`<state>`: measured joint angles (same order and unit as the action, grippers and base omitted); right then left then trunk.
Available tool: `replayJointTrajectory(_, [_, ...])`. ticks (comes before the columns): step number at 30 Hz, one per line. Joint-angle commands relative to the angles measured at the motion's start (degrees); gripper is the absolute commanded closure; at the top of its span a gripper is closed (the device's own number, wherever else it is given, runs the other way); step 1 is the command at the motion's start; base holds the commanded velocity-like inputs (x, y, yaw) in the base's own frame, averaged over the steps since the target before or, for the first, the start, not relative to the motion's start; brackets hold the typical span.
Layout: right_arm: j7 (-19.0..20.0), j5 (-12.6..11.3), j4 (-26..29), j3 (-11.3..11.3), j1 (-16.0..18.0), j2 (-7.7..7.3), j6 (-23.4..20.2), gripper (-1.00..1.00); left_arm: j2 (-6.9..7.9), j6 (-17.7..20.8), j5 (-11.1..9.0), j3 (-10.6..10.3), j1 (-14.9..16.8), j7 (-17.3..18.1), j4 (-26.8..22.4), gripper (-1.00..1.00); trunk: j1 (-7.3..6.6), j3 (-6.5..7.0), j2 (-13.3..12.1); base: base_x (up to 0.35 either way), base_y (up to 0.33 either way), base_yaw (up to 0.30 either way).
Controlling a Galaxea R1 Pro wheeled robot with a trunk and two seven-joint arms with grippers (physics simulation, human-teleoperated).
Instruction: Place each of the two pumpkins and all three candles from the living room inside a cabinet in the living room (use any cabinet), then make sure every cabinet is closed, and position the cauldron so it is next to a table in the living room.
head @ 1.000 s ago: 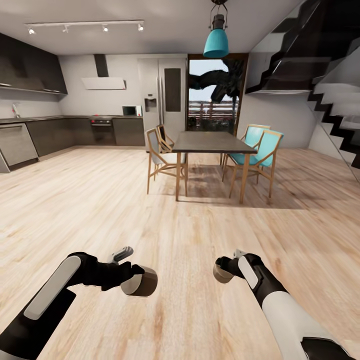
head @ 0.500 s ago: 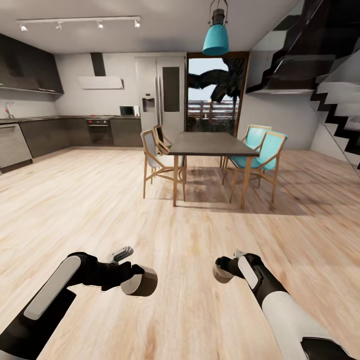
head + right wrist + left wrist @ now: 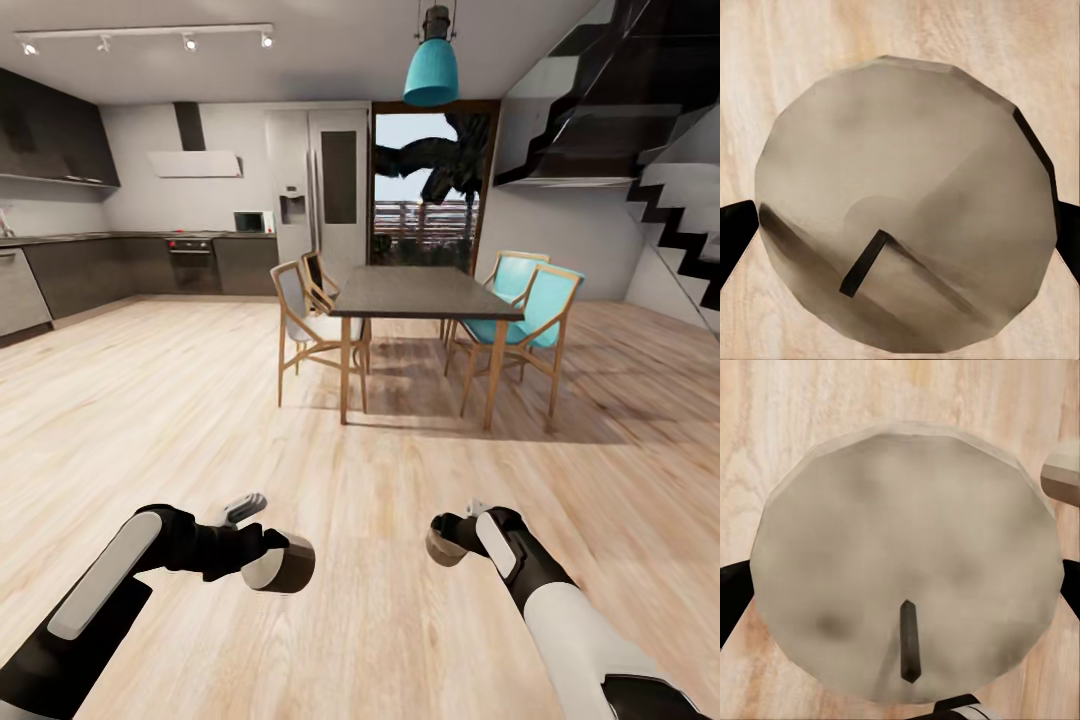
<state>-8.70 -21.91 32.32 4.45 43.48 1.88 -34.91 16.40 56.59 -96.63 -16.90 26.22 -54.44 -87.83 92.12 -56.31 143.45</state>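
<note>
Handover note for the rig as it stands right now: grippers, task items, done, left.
Left gripper: shut on a candle, wick up, over bare wood floor.
Right gripper: shut on a second candle.
Head view faces the dining table with its chairs, and the kitchen beyond.
Done: two of three candles in hand.
Left: find the living-room cabinet, stow both candles, the third candle and both pumpkins, shut every cabinet, set the cauldron beside the coffee table.

Bright, even daylight from glass door (image 3: 425, 185); soft shadows under dining table (image 3: 425, 292) on floor (image 3: 200, 400). Render slightly soft, wide-angle stretch at edges. Wrist views blurry, shaded close up
</note>
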Motion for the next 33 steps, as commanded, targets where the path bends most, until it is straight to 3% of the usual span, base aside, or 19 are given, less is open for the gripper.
replayJointTrajectory(1, [-0.4,-0.7,0.1,0.2,0.0,0.05,-0.2,1.00,0.04,0.0,-0.6,-0.1,0.1,-0.5,-0.1,1.00,0.02,-0.06,0.0,0.314,-0.084,0.000])
replayJointTrajectory(9, [-0.4,-0.7,0.1,0.1,0.0,0.05,-0.2,1.00,0.04,0.0,-0.6,-0.1,0.1,-0.5,-0.1,1.00,0.02,-0.03,0.0,0.269,-0.093,0.071])
replayJointTrajectory(33, [-0.5,-0.7,0.1,-0.1,0.0,0.06,-0.2,1.00,0.04,0.0,-0.6,-0.1,0.1,-0.5,-0.1,1.00,0.02,0.50,0.0,0.007,-0.004,0.276])
